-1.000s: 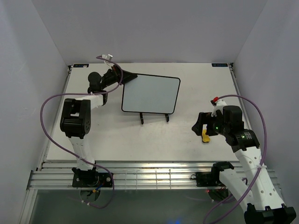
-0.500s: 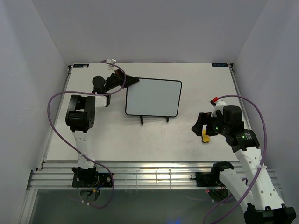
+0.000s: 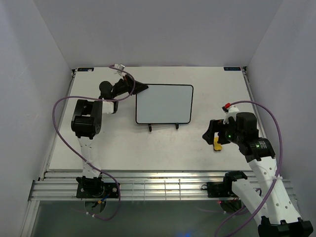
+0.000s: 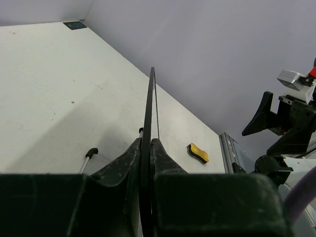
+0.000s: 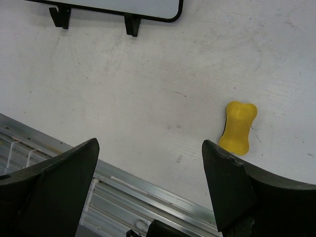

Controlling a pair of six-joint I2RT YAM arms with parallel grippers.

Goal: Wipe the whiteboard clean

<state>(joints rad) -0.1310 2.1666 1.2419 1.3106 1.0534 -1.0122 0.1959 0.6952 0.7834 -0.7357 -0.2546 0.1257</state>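
The whiteboard (image 3: 164, 103) is a blank white board with a thin black frame, standing on a wire stand near the table's middle. My left gripper (image 3: 141, 87) is shut on its upper left corner. In the left wrist view the board (image 4: 149, 106) shows edge-on, pinched between my fingers (image 4: 127, 160). The yellow eraser (image 3: 217, 144) lies on the table at the right, partly under my right gripper (image 3: 212, 136). My right gripper is open and empty above the table (image 5: 153, 192), with the eraser (image 5: 238, 127) just beyond its right finger.
The stand's black feet (image 3: 150, 128) rest in front of the board, and show in the right wrist view (image 5: 60, 17). The aluminium rail (image 3: 163, 185) runs along the near edge. White walls enclose the table on three sides.
My left gripper has swung the whiteboard to the right, so it now faces the camera more squarely. The right arm and eraser have not moved.
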